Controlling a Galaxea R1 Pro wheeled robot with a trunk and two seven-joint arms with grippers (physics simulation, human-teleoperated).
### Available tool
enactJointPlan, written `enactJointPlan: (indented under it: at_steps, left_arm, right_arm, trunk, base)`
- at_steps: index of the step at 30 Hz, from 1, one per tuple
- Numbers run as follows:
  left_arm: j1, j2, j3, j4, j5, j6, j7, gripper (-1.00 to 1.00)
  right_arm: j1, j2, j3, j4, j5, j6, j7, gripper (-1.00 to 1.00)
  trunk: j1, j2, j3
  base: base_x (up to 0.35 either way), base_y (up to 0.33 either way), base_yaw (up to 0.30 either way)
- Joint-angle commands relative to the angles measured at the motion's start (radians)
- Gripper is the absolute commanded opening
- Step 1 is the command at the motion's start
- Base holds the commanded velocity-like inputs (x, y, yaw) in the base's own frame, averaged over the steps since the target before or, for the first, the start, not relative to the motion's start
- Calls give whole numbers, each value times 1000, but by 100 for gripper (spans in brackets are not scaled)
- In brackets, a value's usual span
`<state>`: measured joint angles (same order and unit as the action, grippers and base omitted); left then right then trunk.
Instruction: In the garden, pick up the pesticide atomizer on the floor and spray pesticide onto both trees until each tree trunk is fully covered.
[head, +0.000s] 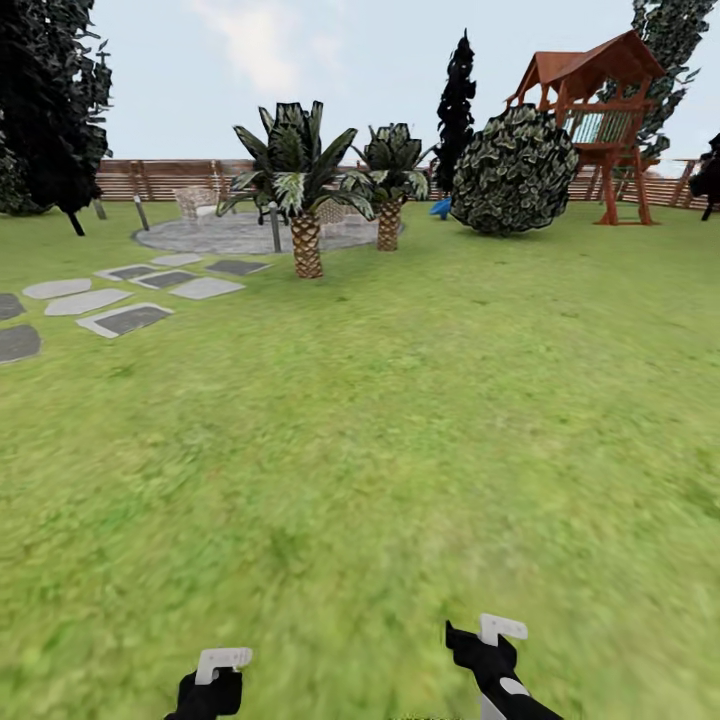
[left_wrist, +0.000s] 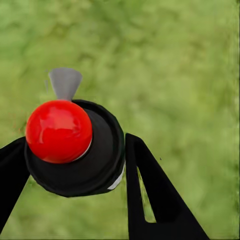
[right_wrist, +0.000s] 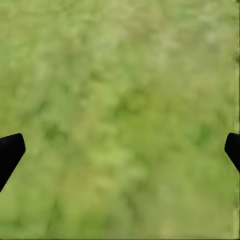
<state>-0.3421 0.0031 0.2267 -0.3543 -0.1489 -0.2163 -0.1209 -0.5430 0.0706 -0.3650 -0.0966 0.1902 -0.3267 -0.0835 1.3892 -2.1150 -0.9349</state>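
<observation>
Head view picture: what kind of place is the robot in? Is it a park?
More likely a back garden: a grass lawn closed in by a wooden slat fence, with grey stepping stones leading to a paved circle, and a wooden play tower by the fence.

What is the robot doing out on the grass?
It stands on a garden lawn. Its left gripper is shut on a black spray bottle with a red ball top. The right gripper is open and empty, with only grass below it. Two small palms and a wooden play tower stand ahead.
</observation>
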Motion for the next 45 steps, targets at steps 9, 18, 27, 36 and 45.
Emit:
enactJointPlan:
  at_steps: [9, 18, 27, 36, 45]
  left_arm:
    - [0, 0, 0, 0, 0, 0, 0, -100]
    - [0, 0, 0, 0, 0, 0, 0, -100]
    - [0, 1, 0, 0, 0, 0, 1, -100]
    - [0, 2, 0, 0, 1, 0, 0, -100]
    - [0, -1, 0, 1, 1, 0, 1, -100]
  right_arm:
    - [0, 0, 0, 0, 0, 0, 0, 100]
    - [0, 0, 0, 0, 0, 0, 0, 100]
    - [0, -1, 0, 0, 0, 0, 0, 100]
    - [0, -1, 0, 2, 0, 0, 0, 100]
    - [0, -1, 0, 1, 0, 0, 0, 100]
  trunk:
    - [0, 0, 0]
    - [0, 0, 0]
    - [0, 0, 0]
    - [0, 0, 0]
    - [0, 0, -1]
  base:
    - [0, -323, -300]
    - [0, -324, -300]
    - [0, -324, -300]
    - [0, -324, -300]
    - [0, -324, -298]
